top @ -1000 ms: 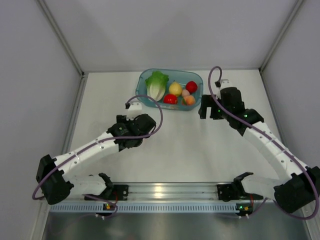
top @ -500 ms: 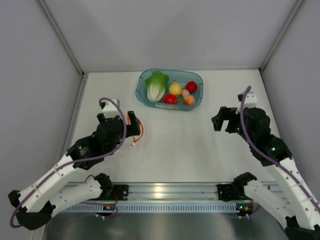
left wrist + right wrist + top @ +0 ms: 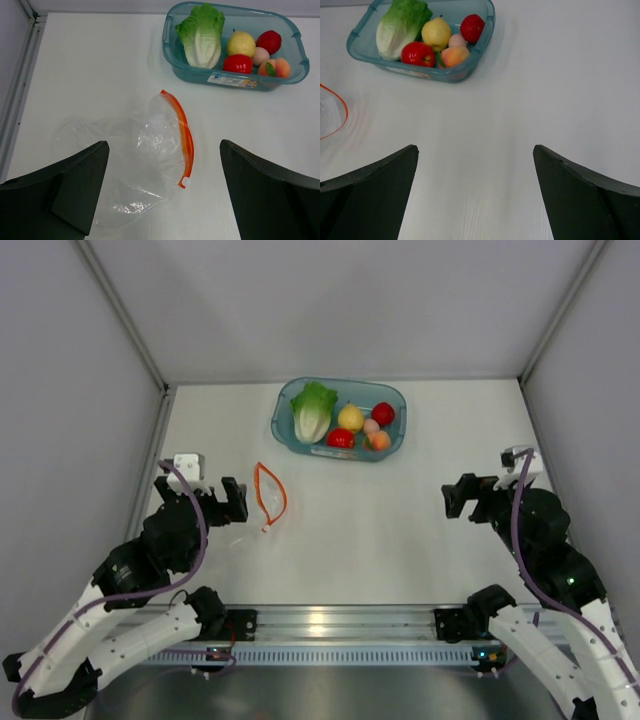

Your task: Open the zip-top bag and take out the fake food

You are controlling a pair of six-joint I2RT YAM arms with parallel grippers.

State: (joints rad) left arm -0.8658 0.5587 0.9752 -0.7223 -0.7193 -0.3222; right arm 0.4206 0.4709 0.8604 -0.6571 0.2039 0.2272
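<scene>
The clear zip-top bag (image 3: 258, 502) lies flat and empty on the table, its orange-red zip strip (image 3: 181, 135) curved open. It also shows in the left wrist view (image 3: 135, 165). The fake food sits in the teal bin (image 3: 285, 432): lettuce (image 3: 312, 410), yellow fruit (image 3: 350, 417), red pieces (image 3: 341, 438), peach (image 3: 378, 440). My left gripper (image 3: 232, 502) is open and empty, just left of the bag. My right gripper (image 3: 456, 500) is open and empty at the right, far from the bag. The bag's edge shows at the left in the right wrist view (image 3: 331, 117).
The teal bin (image 3: 295, 75) stands at the back middle of the white table. Grey walls enclose the left, right and back. A metal rail (image 3: 340, 625) runs along the near edge between the arm bases.
Both arms have risen and moved apart. The left arm swung left and the bag now lies free on the table beside it.
</scene>
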